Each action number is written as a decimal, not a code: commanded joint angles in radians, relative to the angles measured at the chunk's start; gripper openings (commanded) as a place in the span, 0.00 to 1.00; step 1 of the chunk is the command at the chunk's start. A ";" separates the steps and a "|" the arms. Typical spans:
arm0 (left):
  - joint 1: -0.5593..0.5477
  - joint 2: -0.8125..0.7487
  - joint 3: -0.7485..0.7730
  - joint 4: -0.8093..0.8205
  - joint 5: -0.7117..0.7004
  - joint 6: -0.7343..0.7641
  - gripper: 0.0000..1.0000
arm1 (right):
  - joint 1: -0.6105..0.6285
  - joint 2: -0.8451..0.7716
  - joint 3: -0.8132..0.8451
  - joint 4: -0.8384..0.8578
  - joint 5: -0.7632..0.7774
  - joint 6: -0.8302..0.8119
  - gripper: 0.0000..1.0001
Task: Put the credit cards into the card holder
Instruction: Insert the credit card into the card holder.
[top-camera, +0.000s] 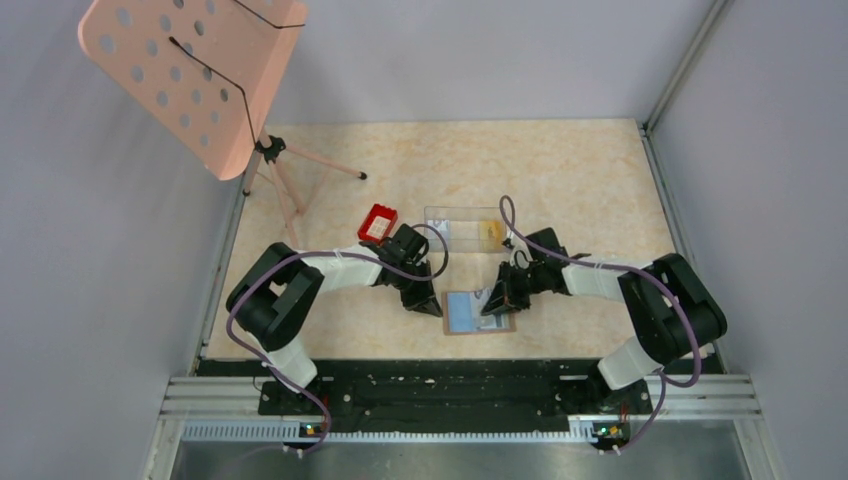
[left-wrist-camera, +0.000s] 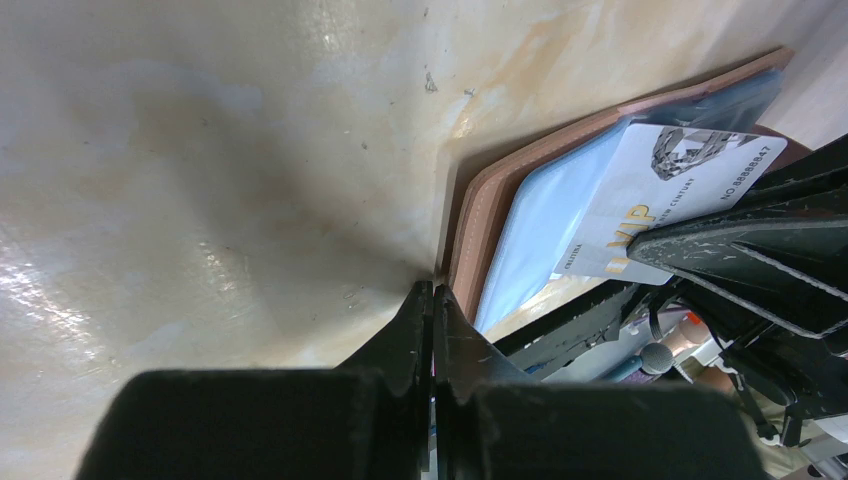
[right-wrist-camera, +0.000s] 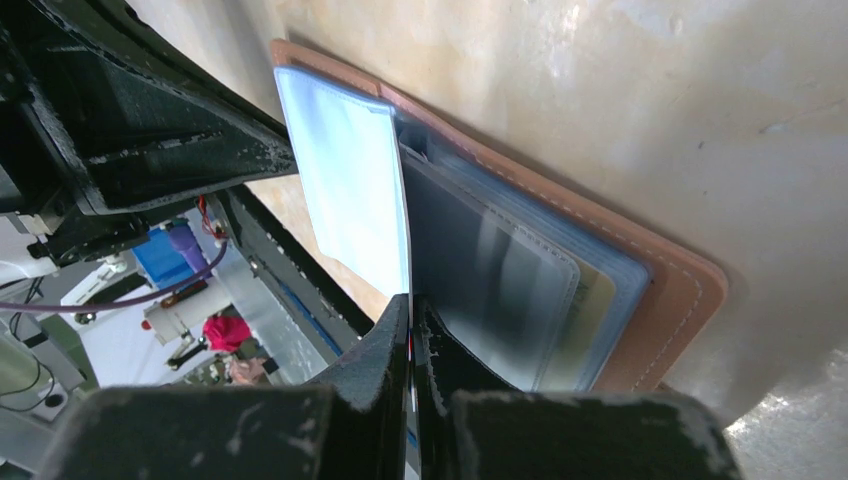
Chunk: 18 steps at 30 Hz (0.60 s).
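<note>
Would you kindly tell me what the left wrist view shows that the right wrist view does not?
Only the left wrist view: the pale card's printed face, with gold VIP lettering and a number. Only the right wrist view: that card's plain side, and a yellowish card tucked into a sleeve. Both: the tan card holder lying open on the table, and the right claw shut on the pale card.

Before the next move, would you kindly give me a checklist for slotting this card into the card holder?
1. The card holder lies open: ok.
2. The right hand is shut on the pale card: ok.
3. The pale card is over the blue lining: ok.
4. Its edge is lined up with a pocket: cannot tell.
5. The left hand is shut, tip at the card holder's edge: ok.
</note>
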 joint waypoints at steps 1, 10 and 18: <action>-0.010 0.025 -0.026 0.019 -0.053 -0.009 0.00 | 0.013 -0.012 -0.043 0.066 -0.002 0.026 0.00; -0.016 0.037 -0.018 0.036 -0.042 -0.018 0.00 | 0.014 -0.003 -0.088 0.186 -0.052 0.045 0.00; -0.026 0.054 -0.012 0.045 -0.031 -0.028 0.00 | 0.013 0.040 -0.084 0.248 -0.115 0.030 0.00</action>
